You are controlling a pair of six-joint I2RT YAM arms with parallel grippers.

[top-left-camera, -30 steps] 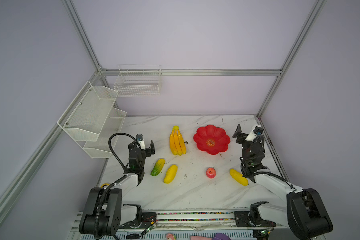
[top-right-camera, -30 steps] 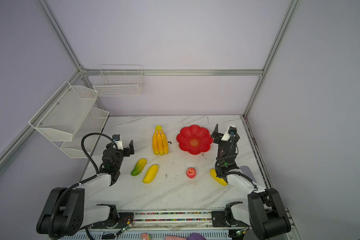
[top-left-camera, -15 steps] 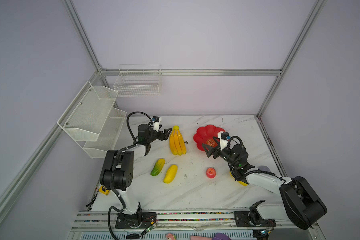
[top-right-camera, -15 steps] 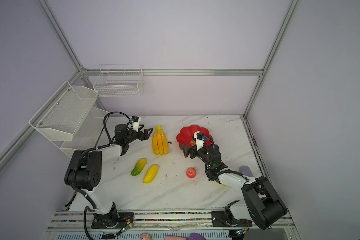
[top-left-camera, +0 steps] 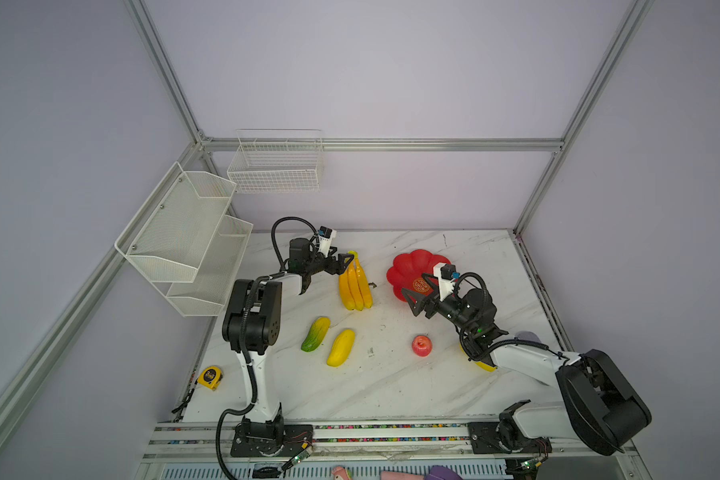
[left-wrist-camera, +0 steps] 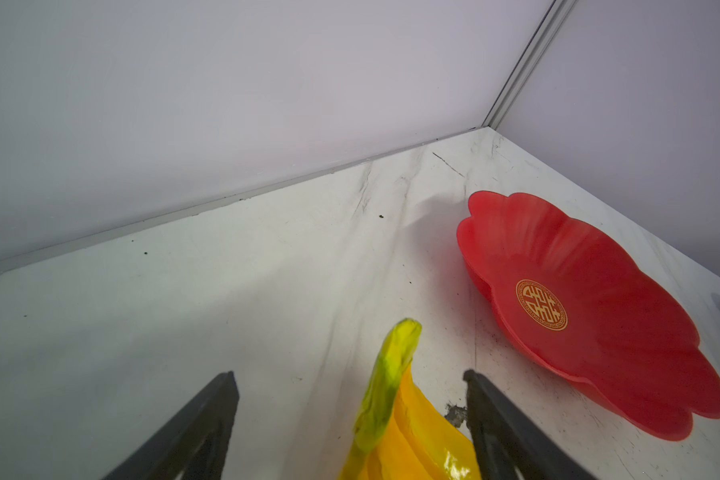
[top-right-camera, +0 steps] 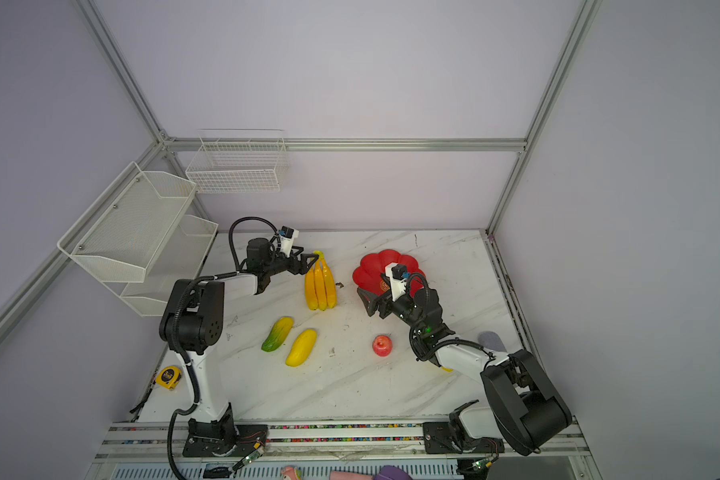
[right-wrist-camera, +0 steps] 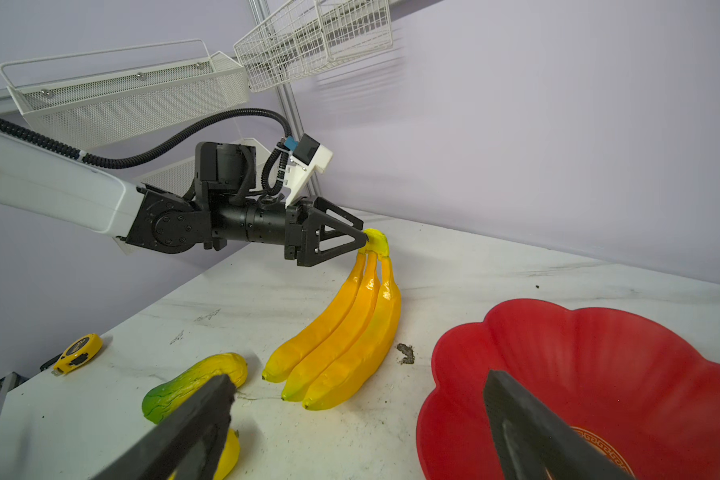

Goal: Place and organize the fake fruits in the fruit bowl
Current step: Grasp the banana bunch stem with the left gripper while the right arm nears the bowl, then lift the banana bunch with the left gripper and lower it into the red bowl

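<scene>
Two pincers are mine, and both stand spread. My left pincer (left-wrist-camera: 348, 374) reaches low over the worktop (top-left-camera: 350, 395) to the greenish stem of the banana bunch (top-left-camera: 355, 286). The bunch lies just left of the fruit bowl (top-left-camera: 408, 266) in both top views, apart from it. The stem sits between my two fingers with a clear gap on one side. I cannot tell whether the other finger touches it, and I am not pinching it.

My right pincer (top-left-camera: 410, 303) hovers at the bowl's near-left rim, fingers wide, carrying nothing. The bowl's gold emblem shows at its centre. Every fruit I can see lies outside the bowl, on the worktop.

The small red apple (top-left-camera: 421, 345) sits on the camera side of the bowl, well apart from it. Further left of the bowl, beyond the bananas' tips, the green-and-yellow mango (top-left-camera: 316, 333) and a yellow mango (top-left-camera: 341, 347) lie side by side. Another yellow mango (top-left-camera: 485, 365) peeks out from under my right arm, near-right of the bowl. A yellow tape measure (top-left-camera: 210, 377) rests far to the bowl's left, at the worktop's edge.
</scene>
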